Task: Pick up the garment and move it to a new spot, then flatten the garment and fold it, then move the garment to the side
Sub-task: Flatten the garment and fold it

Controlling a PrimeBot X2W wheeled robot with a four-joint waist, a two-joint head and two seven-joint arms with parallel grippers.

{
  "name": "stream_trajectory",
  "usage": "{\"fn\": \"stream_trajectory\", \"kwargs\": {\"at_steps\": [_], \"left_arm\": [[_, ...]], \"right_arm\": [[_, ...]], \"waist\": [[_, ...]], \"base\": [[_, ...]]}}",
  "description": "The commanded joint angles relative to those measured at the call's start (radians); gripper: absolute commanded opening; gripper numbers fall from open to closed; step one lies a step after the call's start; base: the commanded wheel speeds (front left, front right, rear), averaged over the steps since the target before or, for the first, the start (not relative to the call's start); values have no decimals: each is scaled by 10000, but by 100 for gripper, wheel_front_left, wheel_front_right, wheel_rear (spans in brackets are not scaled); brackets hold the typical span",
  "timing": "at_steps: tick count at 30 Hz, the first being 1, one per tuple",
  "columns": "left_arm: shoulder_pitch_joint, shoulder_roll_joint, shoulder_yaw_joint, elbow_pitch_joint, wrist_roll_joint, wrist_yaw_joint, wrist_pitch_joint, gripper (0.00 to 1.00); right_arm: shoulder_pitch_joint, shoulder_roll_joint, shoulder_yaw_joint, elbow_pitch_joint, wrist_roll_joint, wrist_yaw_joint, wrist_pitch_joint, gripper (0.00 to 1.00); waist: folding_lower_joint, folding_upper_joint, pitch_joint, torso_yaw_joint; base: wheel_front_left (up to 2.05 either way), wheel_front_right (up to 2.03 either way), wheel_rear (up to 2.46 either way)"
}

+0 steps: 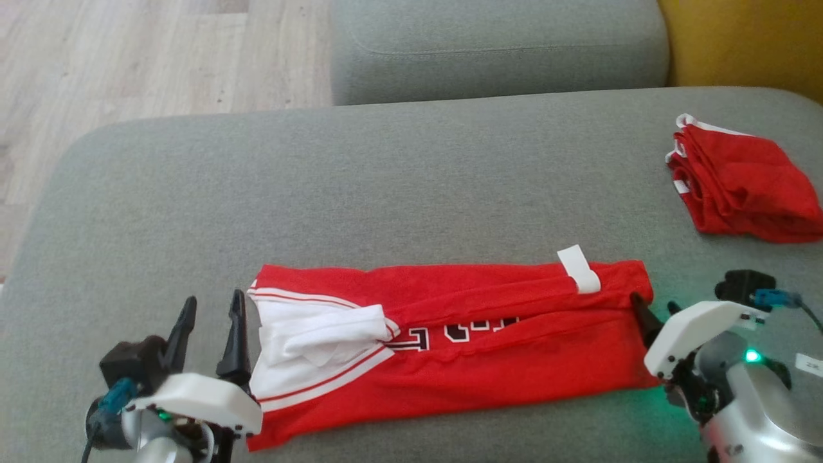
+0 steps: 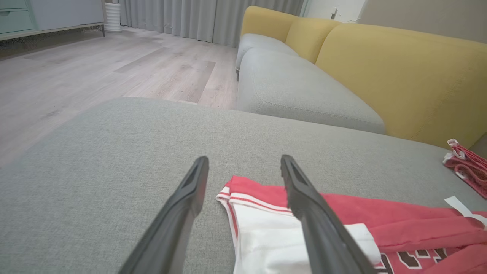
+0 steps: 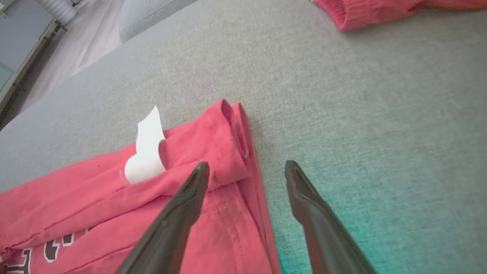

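Left claw [image 1: 214, 300] hovering wide open and empty at the garment's white-trimmed left end. Garment [image 1: 488, 341] lying as a long folded strip on the near part of the grey cushion [image 1: 386, 180], long axis running left to right between the claws. Right claw [image 1: 652, 305] gaping, holding nothing, straddling the right edge. Each arm sitting nearest its own end, the right claw about to grip the right end next.

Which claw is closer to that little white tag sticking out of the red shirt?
Right. The right gripper is at the end of the red shirt, just beside the white tag; the left gripper is at the opposite end, by the white trim.
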Motion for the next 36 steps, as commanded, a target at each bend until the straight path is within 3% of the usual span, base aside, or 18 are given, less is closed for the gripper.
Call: {"fn": "stream_trajectory", "kwargs": {"at_steps": [1,15,16,17,18,25,36], "left_arm": [[-653,97,514,-219,92,-45,-123,100],[-697,-132,792,358,322,-403,-124,100],[-704,-137,807,389,332,-422,-124,100],[-710,-143,816,419,342,-437,-124,100],[-716,-147,822,446,353,-449,-124,100],[-669,-167,904,592,390,-493,-124,100],[-544,-315,929,683,434,-508,-124,100]], "right_arm": [[-494,136,156,-126,2,-7,54,100],[-1306,487,-142,2908,-19,-7,1547,100],[-1345,539,-131,3008,29,-7,1677,78],[-1394,584,-142,3047,93,-7,1715,47],[-1448,618,-125,3029,130,-7,1672,0],[-1882,520,-200,2251,589,-7,458,0],[-2163,-1097,-393,1597,657,-7,28,0]], "waist": [[0,0,-9,54],[0,0,25,352],[0,0,21,354],[0,0,15,355],[0,0,8,354],[0,0,-54,277],[0,0,-163,51]], "base": [[0,0,0],[0,0,0],[0,0,0],[0,0,0],[0,0,0],[0,0,0],[0,0,0]]}}
